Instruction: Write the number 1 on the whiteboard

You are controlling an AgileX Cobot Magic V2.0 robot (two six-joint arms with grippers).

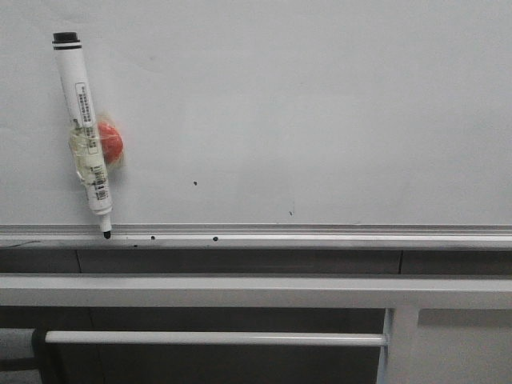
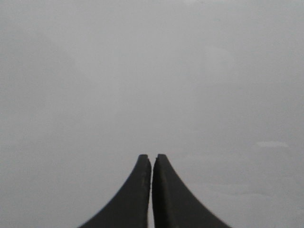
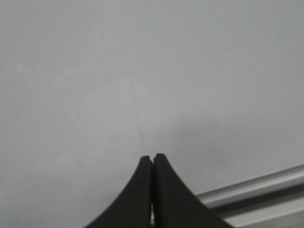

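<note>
The whiteboard (image 1: 304,104) fills the front view, pale grey-white with a silver bottom rail (image 1: 320,234). A white marker (image 1: 83,128) with a black cap end up and its black tip down hangs at the board's left, taped to a red-orange round magnet (image 1: 110,142); its tip touches the rail. No number 1 shows on the board. Neither arm appears in the front view. My left gripper (image 2: 152,156) is shut with nothing in it, facing a plain grey surface. My right gripper (image 3: 152,155) is shut and empty too, facing the whiteboard (image 3: 142,71) near its rail (image 3: 256,190).
A few tiny black specks (image 1: 195,183) dot the board and rail. Below the rail run grey metal frame bars (image 1: 240,290), a thin horizontal rod (image 1: 208,338) and an upright post (image 1: 400,344).
</note>
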